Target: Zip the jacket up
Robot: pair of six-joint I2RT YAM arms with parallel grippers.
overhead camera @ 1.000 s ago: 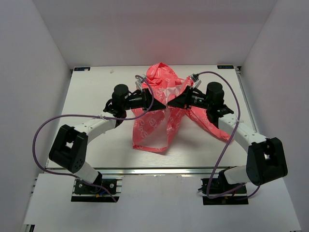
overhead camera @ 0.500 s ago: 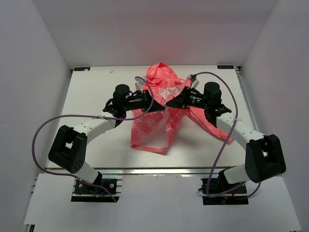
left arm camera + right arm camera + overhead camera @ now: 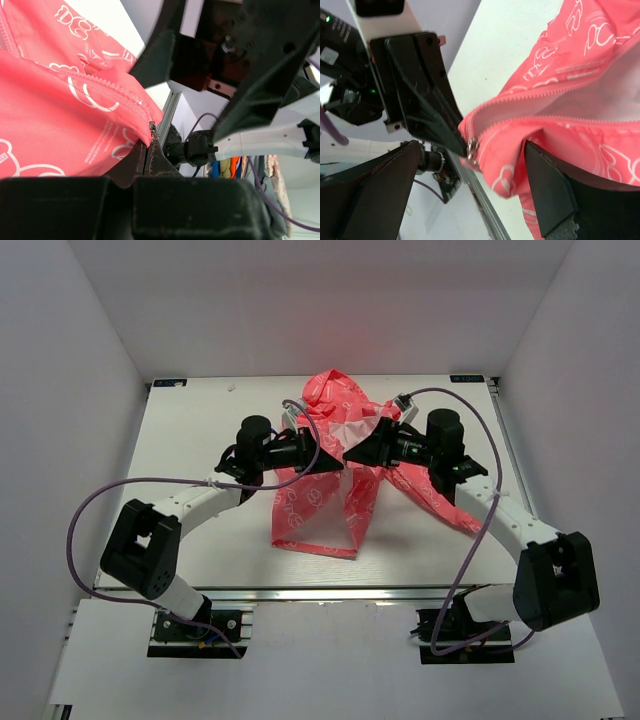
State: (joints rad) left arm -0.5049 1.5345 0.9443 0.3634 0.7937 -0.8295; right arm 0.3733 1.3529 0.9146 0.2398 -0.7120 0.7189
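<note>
The coral-pink jacket (image 3: 320,505) with white print is lifted off the table in the middle and hangs down from my left gripper. My left gripper (image 3: 337,464) is shut on its front edge, right at the metal zipper slider (image 3: 152,131). In the left wrist view the left gripper (image 3: 148,145) pinches the fabric just under that slider. My right gripper (image 3: 352,453) faces it, tip to tip. The right gripper (image 3: 471,146) stands wide open around the jacket's corner and the hanging zipper pull (image 3: 471,148), its fingers (image 3: 555,195) apart from the fabric. The zipper teeth (image 3: 545,92) are parted.
The white table (image 3: 200,420) is boxed in by white walls on three sides. An aluminium rail (image 3: 320,592) runs along the near edge. Purple cables (image 3: 110,490) loop off both arms. One jacket sleeve (image 3: 440,505) trails under the right arm.
My right gripper has gone from shut to wide open and let go of the jacket. The left gripper keeps its hold; the hanging fabric shifted slightly right.
</note>
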